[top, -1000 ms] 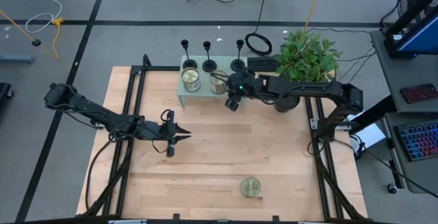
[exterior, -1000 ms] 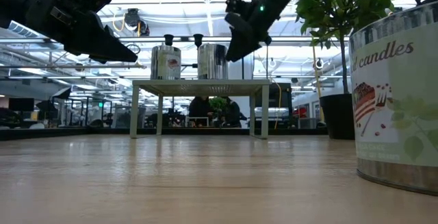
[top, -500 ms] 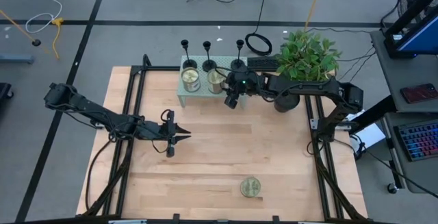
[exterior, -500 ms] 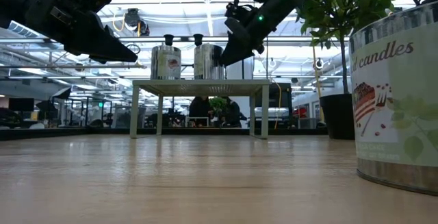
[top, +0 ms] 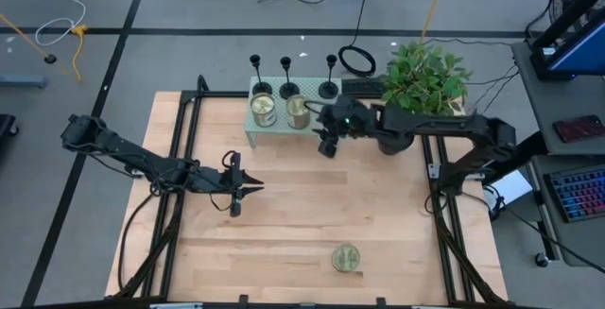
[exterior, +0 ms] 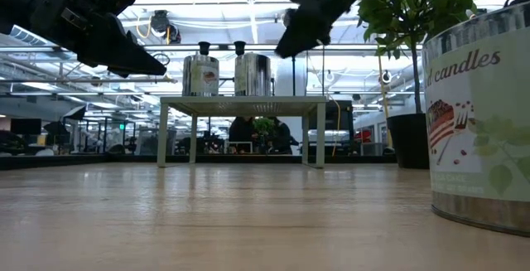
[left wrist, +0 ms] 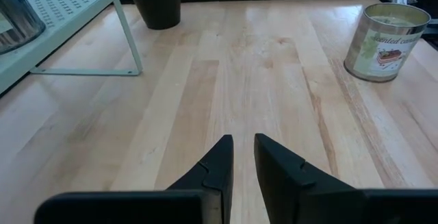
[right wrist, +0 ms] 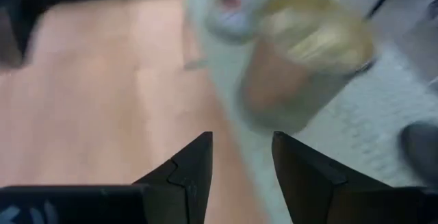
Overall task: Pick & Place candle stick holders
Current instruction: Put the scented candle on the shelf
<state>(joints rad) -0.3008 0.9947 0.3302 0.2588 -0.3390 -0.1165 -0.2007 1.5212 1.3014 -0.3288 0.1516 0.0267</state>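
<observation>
Three black candle stick holders (top: 289, 90) stand in a row on their round bases along the far edge of a pale-green shelf (top: 276, 133). My right gripper (top: 325, 146) is open and empty. It hangs above the table by the shelf's right end, near the right-hand one of two jars (top: 299, 112), which also shows blurred in the right wrist view (right wrist: 301, 59). My left gripper (top: 248, 192) waits over the table's left middle with its fingers almost together (left wrist: 243, 138).
A second jar (top: 264, 111) stands on the shelf, and a third jar (top: 346, 258) stands on the table near the front edge. A potted plant (top: 425, 77) in a black pot (left wrist: 157, 5) stands right of the shelf. Bare wood lies between the arms.
The right-hand jar has slid a little toward the left along the shelf. My right gripper has then risen and drawn back just a little from the jar.
</observation>
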